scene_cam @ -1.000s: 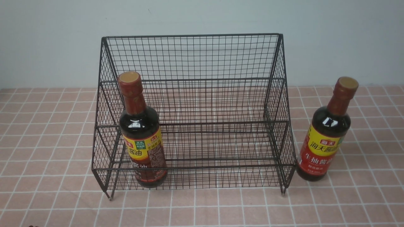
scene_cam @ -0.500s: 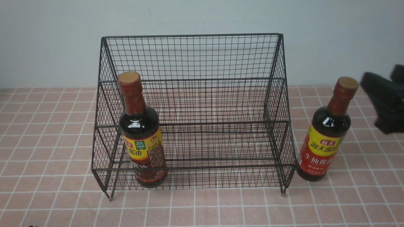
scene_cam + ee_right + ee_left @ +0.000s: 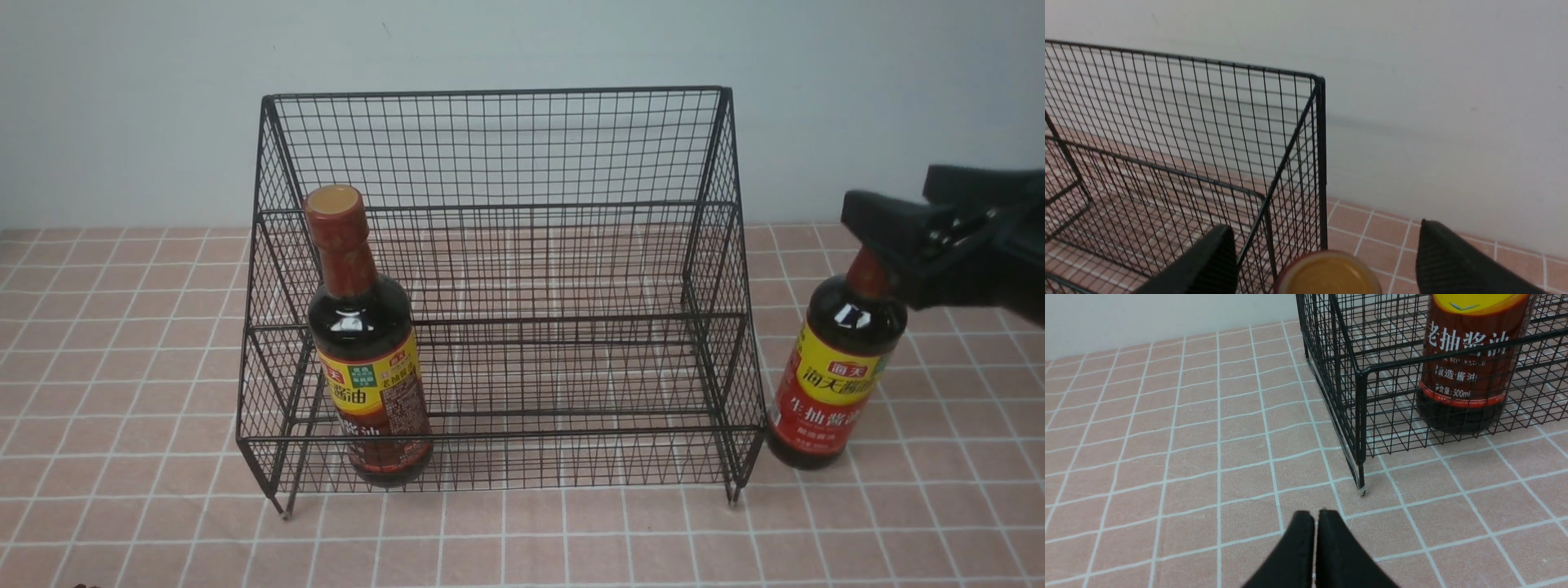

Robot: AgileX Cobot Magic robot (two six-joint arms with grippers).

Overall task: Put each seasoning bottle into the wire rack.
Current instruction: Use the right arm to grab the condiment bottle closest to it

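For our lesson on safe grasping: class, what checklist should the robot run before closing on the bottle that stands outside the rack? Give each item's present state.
1. Right end effector open: ok.
2. Red-label bottle upright, outside the rack: ok.
3. Its cap between the fingers: ok.
4. Fingers low enough on the neck: cannot tell.
5. Rack room beside the brown-label bottle: ok.
6. Left end effector shut, apart from the rack: ok.

Pink grid-patterned tablecloth [image 3: 122, 367] carries the wire rack [image 3: 498, 147] on its feet; the red-label soy-sauce bottle [image 3: 829, 392] stands upright just beside it.
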